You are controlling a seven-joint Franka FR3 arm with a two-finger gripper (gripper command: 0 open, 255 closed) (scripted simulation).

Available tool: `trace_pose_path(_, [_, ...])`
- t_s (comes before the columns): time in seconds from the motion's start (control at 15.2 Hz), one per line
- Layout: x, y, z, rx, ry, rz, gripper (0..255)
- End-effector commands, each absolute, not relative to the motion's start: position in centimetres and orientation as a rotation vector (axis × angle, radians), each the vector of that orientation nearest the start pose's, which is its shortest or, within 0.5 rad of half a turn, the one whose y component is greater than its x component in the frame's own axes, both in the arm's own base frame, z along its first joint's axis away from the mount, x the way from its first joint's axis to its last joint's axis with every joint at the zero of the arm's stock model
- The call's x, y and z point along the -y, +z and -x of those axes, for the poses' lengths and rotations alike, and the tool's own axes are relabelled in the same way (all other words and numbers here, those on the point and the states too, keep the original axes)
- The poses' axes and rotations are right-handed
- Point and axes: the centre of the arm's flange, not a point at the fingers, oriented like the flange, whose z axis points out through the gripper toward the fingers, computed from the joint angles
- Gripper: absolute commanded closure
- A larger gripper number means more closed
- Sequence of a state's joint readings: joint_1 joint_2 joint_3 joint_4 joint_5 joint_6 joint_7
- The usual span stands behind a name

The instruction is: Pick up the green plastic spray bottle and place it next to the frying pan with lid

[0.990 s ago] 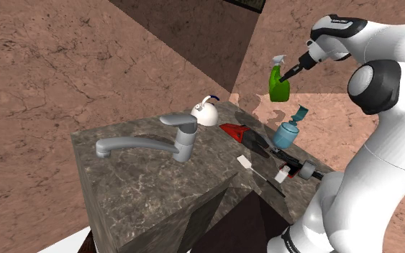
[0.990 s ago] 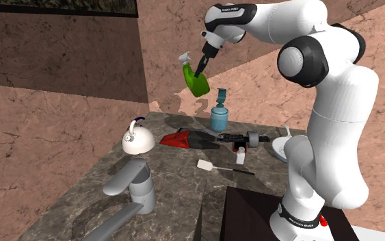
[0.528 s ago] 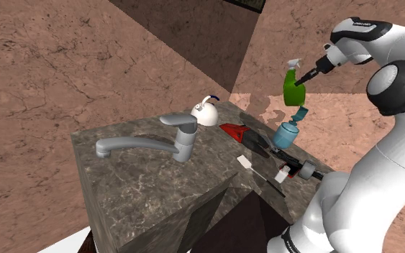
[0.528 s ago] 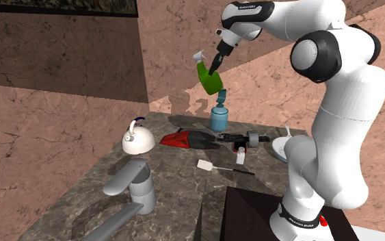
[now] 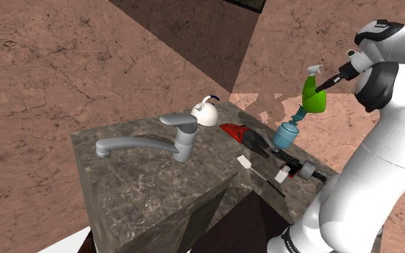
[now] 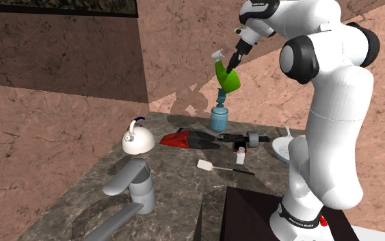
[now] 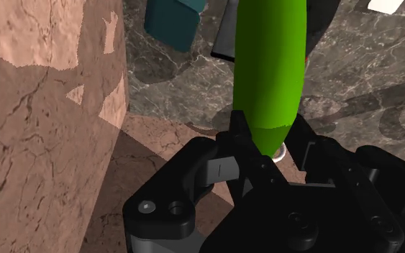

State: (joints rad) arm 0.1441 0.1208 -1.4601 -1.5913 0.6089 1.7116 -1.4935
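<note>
A green spray bottle [image 5: 313, 95] with a pale trigger head hangs tilted in the air, my gripper [image 5: 328, 83] shut on it. In the second exterior view the bottle [image 6: 227, 79] hangs from the gripper [image 6: 233, 63] just above the blue dispenser [image 6: 219, 116]. From the wrist, the green body [image 7: 269, 65] runs out from between the black fingers of the gripper [image 7: 269, 140], which clasp its narrow end. A pale pan with a knobbed lid [image 6: 280, 146] sits on the counter at the second exterior view's right, partly behind my arm.
On the dark marble counter [image 5: 157, 187] stand a white kettle [image 5: 206, 113], a red and black hand tool [image 5: 240, 133], the blue dispenser [image 5: 288, 131], a black item with a grey cylinder [image 5: 303, 168], a white brush [image 5: 245, 163] and a grey faucet [image 5: 172, 140]. Brown walls rise behind.
The arm has carried the green bottle toward the shoulder view's right, from over the counter's far edge to above the blue dispenser. The grip stayed shut.
</note>
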Motion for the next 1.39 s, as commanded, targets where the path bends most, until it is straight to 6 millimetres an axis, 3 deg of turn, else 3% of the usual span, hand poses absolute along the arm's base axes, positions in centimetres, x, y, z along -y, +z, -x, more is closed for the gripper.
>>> trace_pose_path(0.0, [54.2, 62.6, -20.5, 0.202, -0.781, 3.061, 255])
trace_pose_path(0.99, [63.0, 62.7, -2.8, 0.202, -0.781, 3.061, 255])
trace_pose_path(1.32, [63.1, 60.6, -2.6, 0.202, -0.781, 3.061, 255])
